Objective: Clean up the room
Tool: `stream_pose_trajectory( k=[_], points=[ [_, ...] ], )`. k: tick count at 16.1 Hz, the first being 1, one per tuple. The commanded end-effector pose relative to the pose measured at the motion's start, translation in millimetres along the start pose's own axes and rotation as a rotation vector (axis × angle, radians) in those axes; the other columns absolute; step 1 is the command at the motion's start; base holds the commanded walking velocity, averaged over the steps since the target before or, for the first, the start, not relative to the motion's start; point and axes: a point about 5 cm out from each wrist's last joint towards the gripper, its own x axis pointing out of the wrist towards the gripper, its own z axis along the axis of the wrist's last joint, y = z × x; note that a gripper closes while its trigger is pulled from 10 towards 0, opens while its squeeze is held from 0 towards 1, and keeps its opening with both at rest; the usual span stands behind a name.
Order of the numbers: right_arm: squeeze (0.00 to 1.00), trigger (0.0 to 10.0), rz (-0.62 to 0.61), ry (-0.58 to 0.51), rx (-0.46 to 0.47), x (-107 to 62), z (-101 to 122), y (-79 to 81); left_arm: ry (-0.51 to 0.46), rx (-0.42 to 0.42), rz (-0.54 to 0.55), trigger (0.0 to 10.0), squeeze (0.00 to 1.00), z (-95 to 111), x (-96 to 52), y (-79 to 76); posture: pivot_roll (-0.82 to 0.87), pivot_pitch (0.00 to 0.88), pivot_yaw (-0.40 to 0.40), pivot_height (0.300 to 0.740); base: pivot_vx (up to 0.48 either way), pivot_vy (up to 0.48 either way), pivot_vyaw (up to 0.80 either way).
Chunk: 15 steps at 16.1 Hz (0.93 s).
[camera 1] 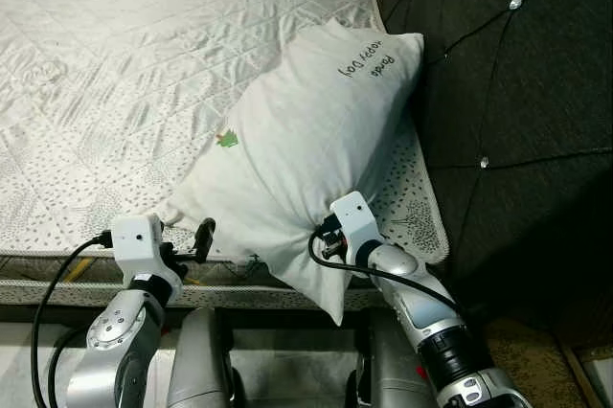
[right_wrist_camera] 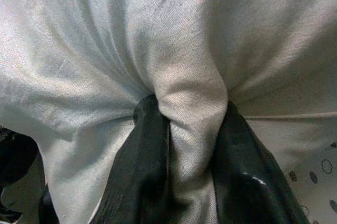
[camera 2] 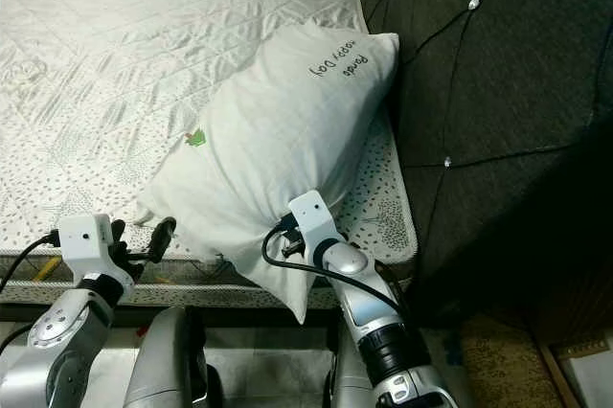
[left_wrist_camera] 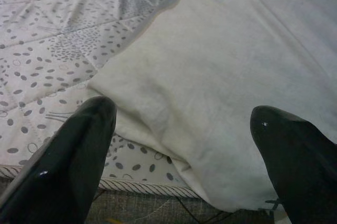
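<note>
White quilted fabric with a grey dotted border covers the mattress (camera 1: pixel 124 82), which takes up the scene from about nine o'clock up to twelve. Against it, from one to four o'clock, stands a dark tufted headboard (camera 1: pixel 517 92) set with small shiny studs. Between the two lies the pillow (camera 1: pixel 306 149), pale and plump, running from the mattress's near edge at about six o'clock up towards one o'clock, where its far corner, printed with a line of dark handwriting, rests against the headboard. A small green mark (camera 1: pixel 228 139) shows near its left edge. Its lowest corner hangs over the mattress edge, above the pale floor (camera 1: pixel 278 351) between the robot's legs. The right gripper (right_wrist_camera: pixel 192 145) reaches up from five o'clock, arm bent at the elbow with a black cable looped at the wrist, and its two black fingers (right_wrist_camera: pixel 145 161) pinch a thick fold of the pillow's near end tightly between them. The left gripper (camera 1: pixel 187 243) sits at about seven o'clock, level with the mattress edge, pointing at the pillow's left corner; its fingers (left_wrist_camera: pixel 68 155) are spread wide apart, holding nothing, with the pillow's corner lying just ahead between them.
</note>
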Motion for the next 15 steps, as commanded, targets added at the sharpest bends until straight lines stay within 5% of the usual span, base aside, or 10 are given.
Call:
stream_pose_trajectory(
  k=[1, 10, 15],
  points=[
    [0.00, 0.0, 0.077, 0.081, 0.013, 3.3, -18.8, 15.7, 0.004, 0.010, -0.003, 10.0, 0.00, 0.6, -1.1, -1.7, -0.02, 0.132, -0.017, 0.577, 0.000, 0.000, 0.00],
    [0.00, 0.0, -0.021, 0.038, -0.027, 12.2, -0.5, -25.5, -0.041, 0.038, 0.040, 10.0, 0.00, -1.8, 0.5, -1.2, 0.00, 0.038, -0.043, 0.577, 0.000, 0.000, 0.00],
    [0.00, 0.0, -0.161, -0.092, -0.111, 12.7, 58.7, -72.3, -0.071, 0.054, 0.049, 10.0, 0.00, 0.3, 7.2, -2.3, 0.00, 0.018, -0.054, 0.577, 0.000, 0.000, 0.00]
  ],
)
